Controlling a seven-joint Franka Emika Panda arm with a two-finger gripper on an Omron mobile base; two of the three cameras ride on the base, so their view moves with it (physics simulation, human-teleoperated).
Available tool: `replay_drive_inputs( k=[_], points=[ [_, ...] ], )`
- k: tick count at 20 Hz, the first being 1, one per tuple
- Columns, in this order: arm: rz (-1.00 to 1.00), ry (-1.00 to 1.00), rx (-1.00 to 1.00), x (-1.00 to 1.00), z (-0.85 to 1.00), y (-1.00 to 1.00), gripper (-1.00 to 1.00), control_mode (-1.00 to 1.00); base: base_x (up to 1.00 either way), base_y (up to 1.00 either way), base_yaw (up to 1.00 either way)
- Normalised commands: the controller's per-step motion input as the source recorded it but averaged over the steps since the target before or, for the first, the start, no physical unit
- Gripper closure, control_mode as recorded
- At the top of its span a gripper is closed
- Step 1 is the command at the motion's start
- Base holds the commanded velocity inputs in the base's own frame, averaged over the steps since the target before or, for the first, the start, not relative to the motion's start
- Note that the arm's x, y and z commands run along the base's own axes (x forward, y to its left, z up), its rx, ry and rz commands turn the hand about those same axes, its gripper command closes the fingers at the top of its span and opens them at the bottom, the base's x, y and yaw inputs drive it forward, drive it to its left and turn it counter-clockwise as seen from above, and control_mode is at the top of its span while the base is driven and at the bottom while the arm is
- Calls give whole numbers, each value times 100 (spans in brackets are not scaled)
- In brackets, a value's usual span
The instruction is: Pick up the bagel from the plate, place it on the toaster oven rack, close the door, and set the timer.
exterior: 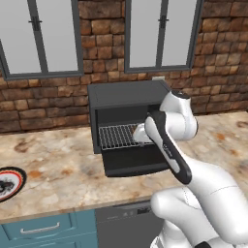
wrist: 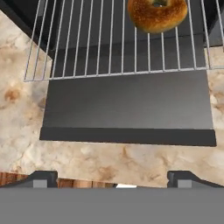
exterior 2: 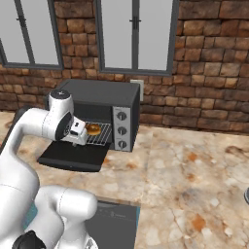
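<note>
Presently we find the bagel (wrist: 156, 14) resting on the toaster oven rack (wrist: 87, 48), gripper (wrist: 113, 179) spread wide and empty. We judge the door (wrist: 127, 109) next: it lies dropped flat directly ahead of the gripper, its free edge nearest, long axis crosswise.

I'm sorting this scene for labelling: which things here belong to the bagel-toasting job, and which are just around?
Belongs to the job:
- bagel, lying on the toaster oven rack
- door, dropped open
- plate, bare
- timer knobs
- gripper, open, holding nothing

Just around:
- windows
- brick wall
- blue drawer
</note>
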Motion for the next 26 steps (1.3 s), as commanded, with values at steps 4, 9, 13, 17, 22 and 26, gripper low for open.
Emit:
replay_drive_inputs(
  k=[4, 9, 13, 17, 22, 26],
  points=[
    [1, -4, -5, 11, -31, 10, -100, -100, 0, 0, 0],
    [1, -2, 0, 14, -38, 0, -100, -100, 0, 0, 0],
    [1, -15, -1, 6, -32, 0, -100, -100, 0, 0, 0],
    [0, -22, -9, 8, -19, 0, -100, -100, 0, 0, 0],
    [0, -24, -13, 13, -4, 0, -100, -100, 0, 0, 0],
    [0, -5, -3, 28, -4, 0, -100, -100, 0, 0, 0]
  ],
)
